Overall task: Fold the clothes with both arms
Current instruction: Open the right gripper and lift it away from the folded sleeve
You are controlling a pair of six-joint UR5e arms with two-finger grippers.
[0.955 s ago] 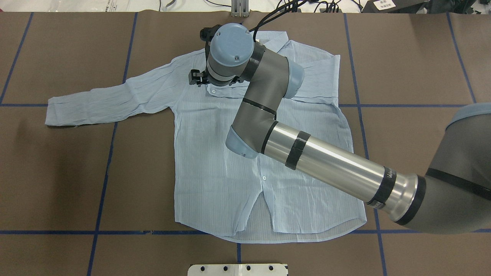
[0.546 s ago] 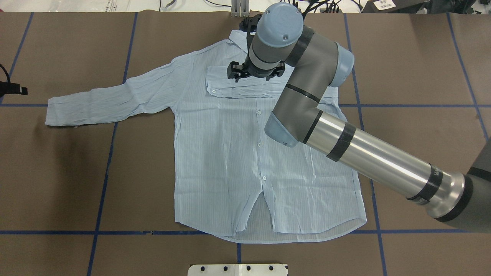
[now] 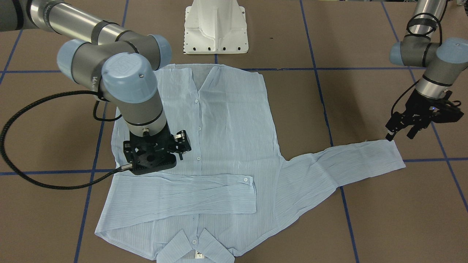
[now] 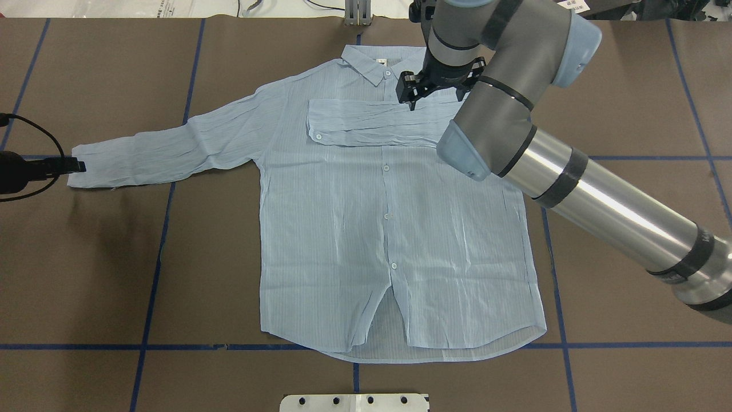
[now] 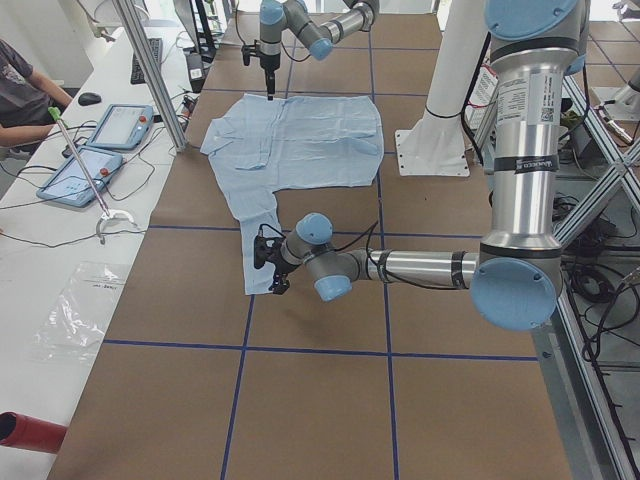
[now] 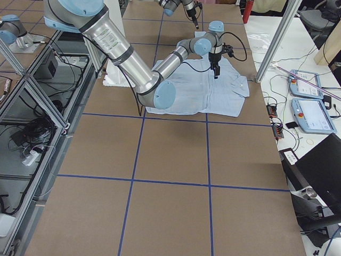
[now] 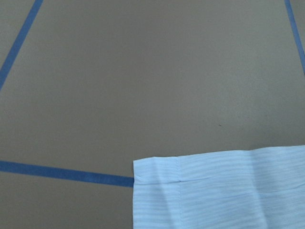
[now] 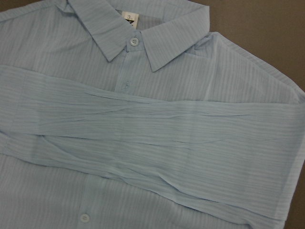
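Observation:
The pale-blue striped shirt [image 4: 343,229] lies flat and front-up on the brown table, collar [image 4: 372,60] at the far edge. One sleeve [image 4: 366,123] is folded across the chest, also seen as the folded sleeve [image 3: 190,197] from the front. The other sleeve [image 4: 166,149] stretches out sideways. My right gripper [image 4: 437,88] hovers open over the folded sleeve near the collar, holding nothing. My left gripper [image 3: 400,134] hangs open just above the outstretched sleeve's cuff [image 3: 387,155], with nothing between its fingers. The left wrist view shows only that cuff [image 7: 214,191] and bare table.
The white pedestal base [image 3: 215,29] stands at the robot's side of the table, close to the shirt's hem. Blue tape lines [image 4: 160,257] cross the brown surface. A side table with tablets [image 5: 120,125] and a seated person [image 5: 25,85] lies beyond the far edge.
My right gripper has moved right along the folded sleeve, away from its cuff, and now sits by the collar. My left gripper has come in from the left edge to the outstretched cuff.

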